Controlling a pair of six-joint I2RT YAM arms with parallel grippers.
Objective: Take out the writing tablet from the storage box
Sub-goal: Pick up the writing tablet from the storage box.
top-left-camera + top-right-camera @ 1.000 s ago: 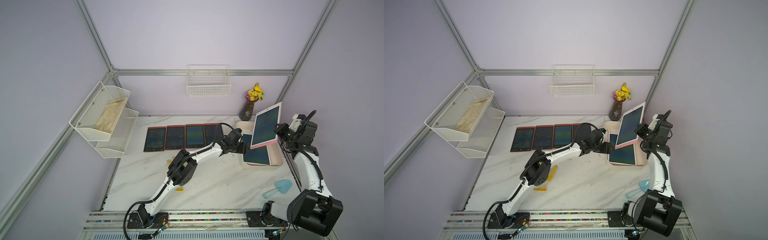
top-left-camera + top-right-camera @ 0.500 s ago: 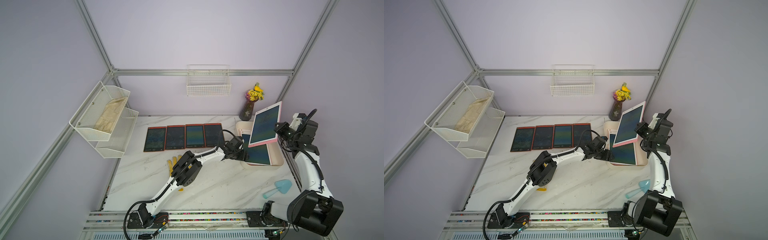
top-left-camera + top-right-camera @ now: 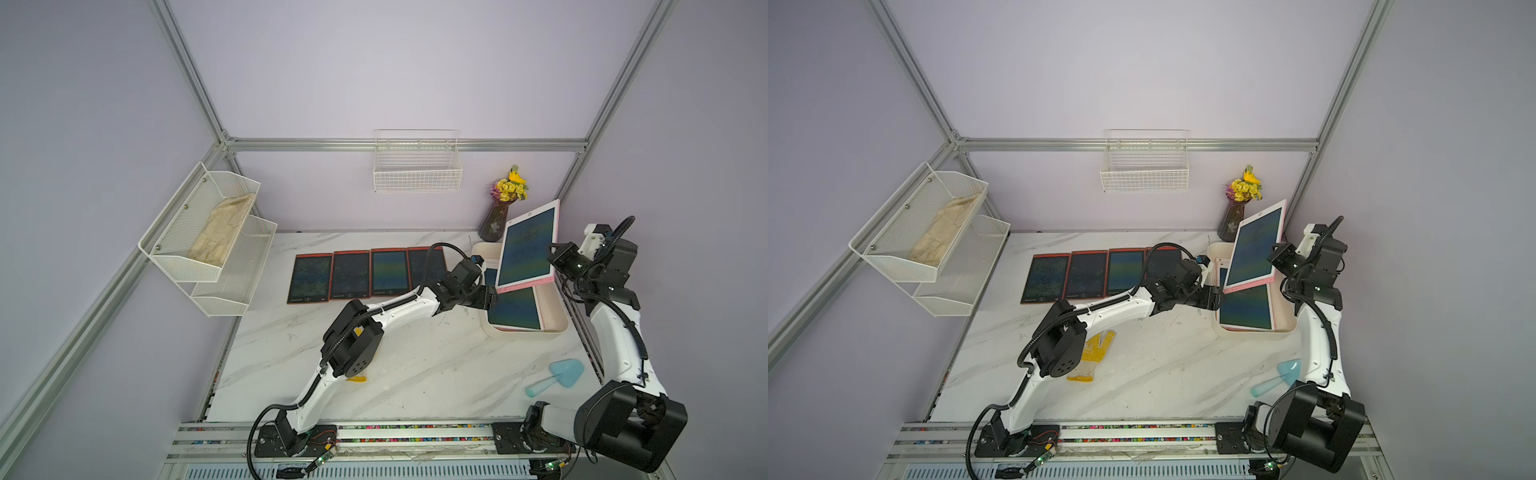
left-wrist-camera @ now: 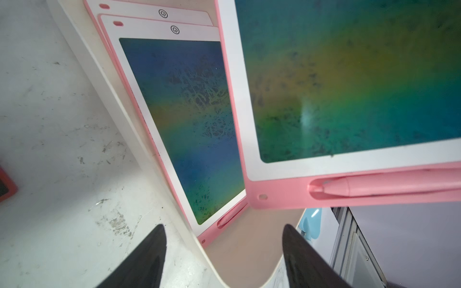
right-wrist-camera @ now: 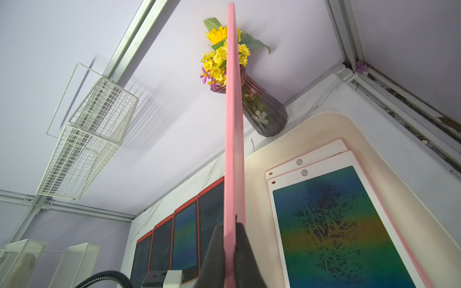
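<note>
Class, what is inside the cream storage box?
Inside the storage box lie two stacked pink-edged tablets: the upper tablet covers the lower tablet except one end strip. Anything beneath them is hidden. The right gripper holds a third tablet above the box.

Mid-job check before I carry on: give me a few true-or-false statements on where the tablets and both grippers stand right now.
1. The right gripper is shut on the edge of a pink writing tablet. True.
2. That tablet lies flat in the storage box. False: it is held above the box, steeply tilted.
3. The left gripper also clamps that tablet. False: its jaws are open on nothing, close to the tablet's lower corner.
4. Two more pink tablets lie stacked in the box. True.
5. Four red-framed tablets lie in a row on the table. True.
</note>
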